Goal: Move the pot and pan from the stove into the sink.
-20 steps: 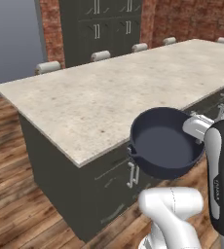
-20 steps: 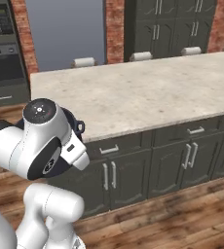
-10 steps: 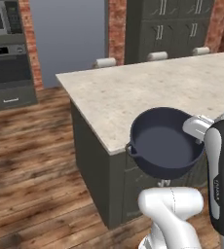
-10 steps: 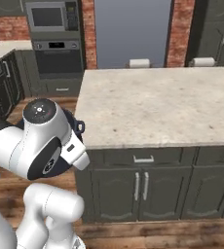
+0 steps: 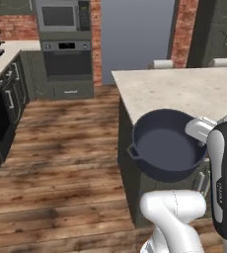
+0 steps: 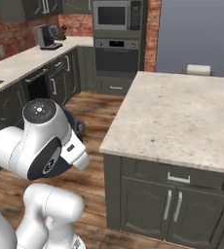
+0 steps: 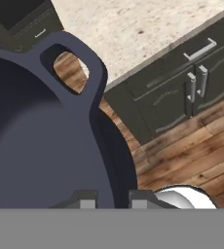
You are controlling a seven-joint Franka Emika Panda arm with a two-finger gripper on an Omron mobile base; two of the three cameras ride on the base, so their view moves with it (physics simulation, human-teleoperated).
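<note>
My tool [image 7: 111, 202]: clamped on the pot [image 5: 167, 145] rim.
Pot from island surface [image 5: 184, 91]: beside its near corner, carried off it.

The pot [image 5: 167, 148] is showing a smooth matt dark blue-grey finish like coated metal, with a soft sheen on its loop handle [image 7: 80, 68]. The island bench [image 6: 182, 114] is reading as speckled beige stone, fairly matt, sitting over dark grey painted cabinet doors [image 7: 182, 92] with brushed metal pull handles. The floor [image 5: 61, 163] is looking like brown wood planks with visible grain and a slight gloss, and the wall oven [image 5: 66, 54] front is showing shiny steel and glass.
</note>
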